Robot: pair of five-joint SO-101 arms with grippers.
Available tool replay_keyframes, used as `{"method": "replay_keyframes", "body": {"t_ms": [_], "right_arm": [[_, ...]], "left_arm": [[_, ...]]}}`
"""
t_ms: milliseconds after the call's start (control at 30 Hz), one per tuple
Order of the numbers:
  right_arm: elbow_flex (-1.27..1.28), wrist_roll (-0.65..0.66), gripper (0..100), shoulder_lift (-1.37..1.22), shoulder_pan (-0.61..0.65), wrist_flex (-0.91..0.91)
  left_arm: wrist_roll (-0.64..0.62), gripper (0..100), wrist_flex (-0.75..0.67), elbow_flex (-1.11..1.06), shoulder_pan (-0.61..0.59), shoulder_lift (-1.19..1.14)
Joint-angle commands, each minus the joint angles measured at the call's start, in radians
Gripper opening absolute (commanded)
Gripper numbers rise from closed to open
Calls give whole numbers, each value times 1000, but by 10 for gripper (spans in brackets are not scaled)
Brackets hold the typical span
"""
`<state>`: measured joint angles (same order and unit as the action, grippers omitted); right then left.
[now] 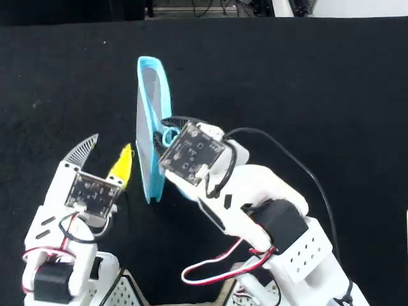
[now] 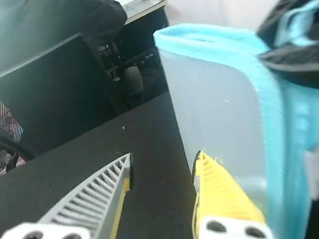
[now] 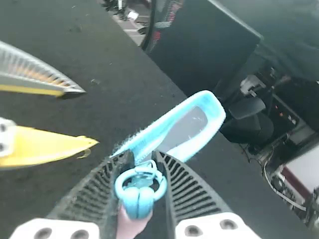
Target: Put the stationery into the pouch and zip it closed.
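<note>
Pouch (image 1: 152,127): held up above the black table (image 1: 287,83) by the right gripper, upright. It has a clear panel with a light-blue mesh border, seen close in the left wrist view (image 2: 219,109).

Right gripper (image 1: 167,131): clamped on the pouch's blue edge about midway along. In the right wrist view its two black ribbed fingers (image 3: 187,191) sit close together on either side of the border. The round blue zip pull (image 3: 141,186) hangs between them.

Left gripper (image 1: 111,143): fingers spread apart, nothing between them. The grey finger (image 2: 89,204) is on the far side from the pouch. The yellow finger (image 2: 219,199) lies just beside the clear panel, near its lower end; contact cannot be judged. The gripper is held well above the table, to the left of the pouch in the high view.
</note>
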<state>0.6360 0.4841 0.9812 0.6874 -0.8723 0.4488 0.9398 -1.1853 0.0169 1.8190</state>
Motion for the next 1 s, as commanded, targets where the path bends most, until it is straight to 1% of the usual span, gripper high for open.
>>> {"method": "replay_keyframes", "body": {"t_ms": [0,67,133,267,367,467,533,600,667,800,833,967], "right_arm": [[-33,35,11,12,44,-15],[-33,32,11,12,52,-12],[-35,28,11,12,52,11],[-45,34,11,5,52,66],[-99,35,12,-4,49,28],[-168,35,12,-38,48,-35],[-211,35,12,-65,49,-66],[-251,35,11,-88,49,-94],[-278,35,11,-101,48,-118],[-302,35,11,-107,48,-138],[-302,35,11,-107,48,-138],[-302,35,11,-110,48,-138]], "left_arm": [[9,211,-52,-1,-10,0],[9,211,-34,13,-10,2],[9,211,23,56,-7,2],[9,211,193,197,1,2],[14,211,321,292,15,2],[18,211,420,343,117,-2],[55,221,457,338,205,-3],[69,263,465,305,259,-2],[68,294,457,266,265,0],[63,285,345,179,263,2],[52,284,321,162,271,2],[-60,287,216,114,291,2]]}}
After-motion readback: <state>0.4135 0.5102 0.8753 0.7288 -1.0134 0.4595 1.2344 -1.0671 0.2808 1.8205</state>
